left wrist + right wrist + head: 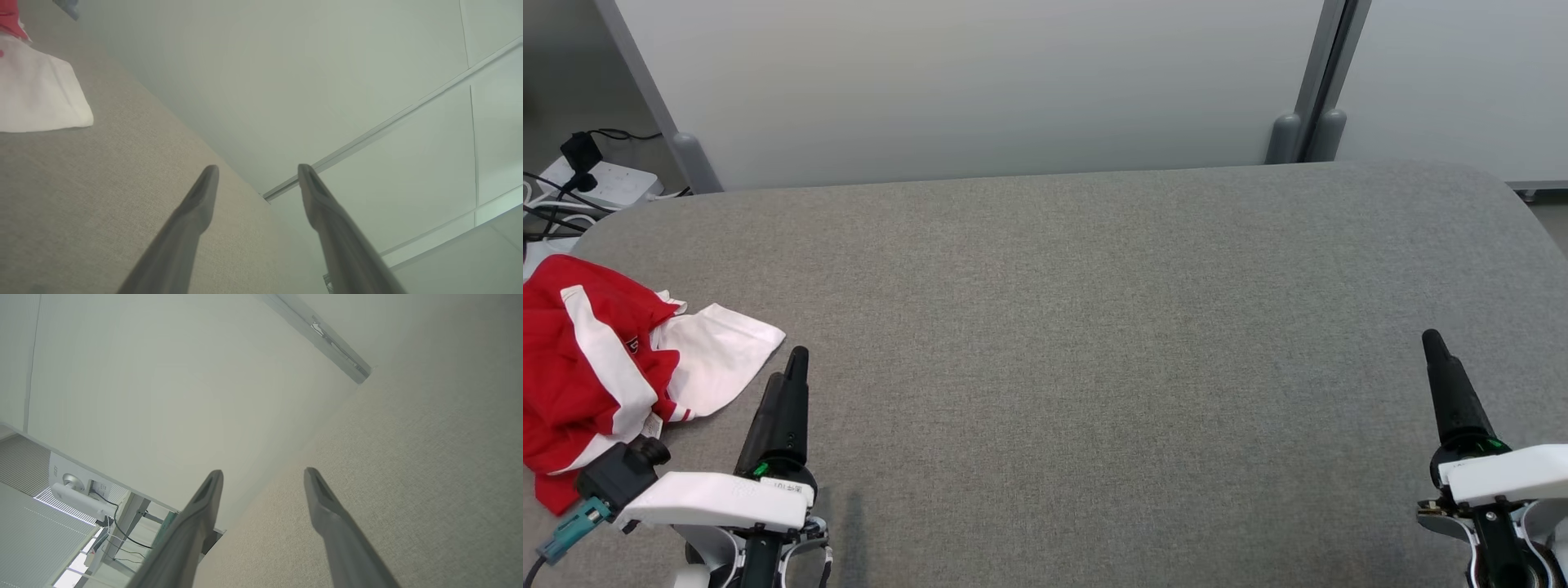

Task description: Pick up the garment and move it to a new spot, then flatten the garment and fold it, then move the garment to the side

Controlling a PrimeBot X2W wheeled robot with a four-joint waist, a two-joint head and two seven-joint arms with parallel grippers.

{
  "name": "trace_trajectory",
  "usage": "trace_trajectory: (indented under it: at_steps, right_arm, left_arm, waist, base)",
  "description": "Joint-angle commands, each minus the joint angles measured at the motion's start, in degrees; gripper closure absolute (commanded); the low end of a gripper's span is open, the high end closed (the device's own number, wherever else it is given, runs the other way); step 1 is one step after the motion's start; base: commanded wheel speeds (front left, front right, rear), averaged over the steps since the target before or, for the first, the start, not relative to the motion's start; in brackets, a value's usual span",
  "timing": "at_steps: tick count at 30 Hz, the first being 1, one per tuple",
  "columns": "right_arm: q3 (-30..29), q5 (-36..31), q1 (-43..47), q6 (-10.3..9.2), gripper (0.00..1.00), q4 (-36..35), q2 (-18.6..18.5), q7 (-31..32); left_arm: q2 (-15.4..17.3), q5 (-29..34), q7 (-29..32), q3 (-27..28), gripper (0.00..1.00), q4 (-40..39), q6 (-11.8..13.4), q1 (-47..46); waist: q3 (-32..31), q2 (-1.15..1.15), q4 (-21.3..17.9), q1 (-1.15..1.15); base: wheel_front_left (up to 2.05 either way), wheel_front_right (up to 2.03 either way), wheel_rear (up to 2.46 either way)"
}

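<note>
**Garment lies left of the left gripper, both grippers wide and empty**

We count one garment (pixel 596 367), red with white bands, bunched in a heap at the near left edge of the grey table (pixel 1094 327). Nothing has been lifted or flattened yet, so we judge the first step, the pick-up, as not begun.

The relation that matters is this: the heap lies directly to the left of the left gripper (pixel 788 366). Its white flap (pixel 719 351) reaches right until its corner is just beside that gripper's dark fingers (pixel 200 204), near but not touching. The right gripper (pixel 1433 343) hovers at the near right, well apart from the cloth with the whole width of the table between them. The left arm is plainly the nearer one, and we expect the reach to go leftward and slightly far from where it hangs.

Crumpled as it is, the garment shows no clean long axis. The red mass runs roughly near to far along the left edge, and the white flap sticks out toward the right. The left wrist view catches that white corner at its upper left, off to the side of the fingers rather than between them.

There are two grippers with two fingers each. In each wrist view the fingers stand spread wide with only bare table and wall between them, so neither holds anything.
</note>
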Motion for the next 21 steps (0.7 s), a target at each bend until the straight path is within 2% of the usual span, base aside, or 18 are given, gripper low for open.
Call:
trace_trajectory:
  at_steps: [1,21]
  right_arm:
    - [0.84,-2.76,-3.28,0.27,0.0,-2.24,-1.41,-1.1]
    - [3.44,-20.96,-3.72,0.31,0.0,-0.16,-2.96,-4.09]
  left_arm:
    - [1.51,3.09,-0.84,0.16,0.0,-2.12,0.49,-3.67]
    - [4.89,21.51,-4.03,-4.63,0.0,-2.56,4.37,-3.59]
  waist:
    - [-0.04,0.0,0.0,-0.01]
    - [-1.04,0.0,0.2,-0.01]
  base:
    - [0.0,0.0,0.0]
    - [0.0,0.0,0.0]
